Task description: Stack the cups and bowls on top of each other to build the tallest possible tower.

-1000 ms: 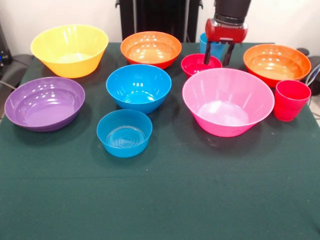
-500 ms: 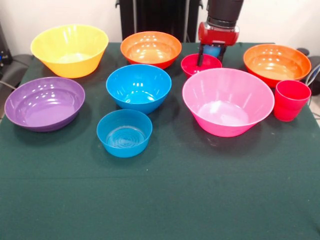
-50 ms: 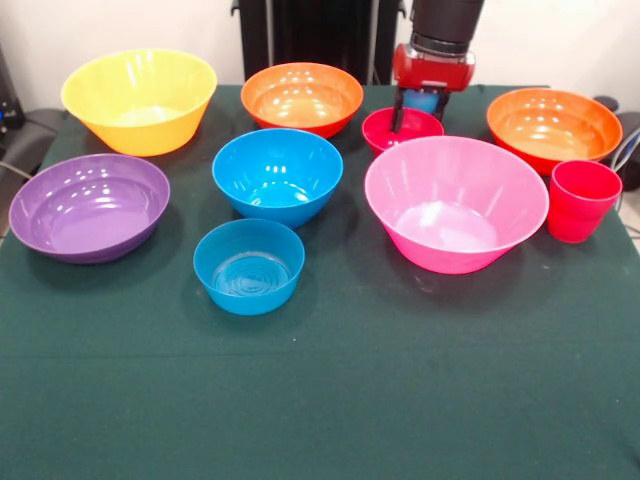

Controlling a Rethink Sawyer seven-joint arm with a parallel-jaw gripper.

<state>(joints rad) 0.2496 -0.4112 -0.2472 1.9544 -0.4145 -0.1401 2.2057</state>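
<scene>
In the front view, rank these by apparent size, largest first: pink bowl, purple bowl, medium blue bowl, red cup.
1. pink bowl
2. purple bowl, slightly narrower than the pink
3. medium blue bowl, though it sits a little farther back
4. red cup, clearly smallest

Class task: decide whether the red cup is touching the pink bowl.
Touching, or very nearly: the front view shows the red cup against the pink bowl rim with no green cloth between, though overlap could hide a gap.

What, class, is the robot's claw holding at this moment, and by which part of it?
It cannot be told for sure. The claw straddles the rim of the small red bowl, but whether it grips it is not visible.
</scene>
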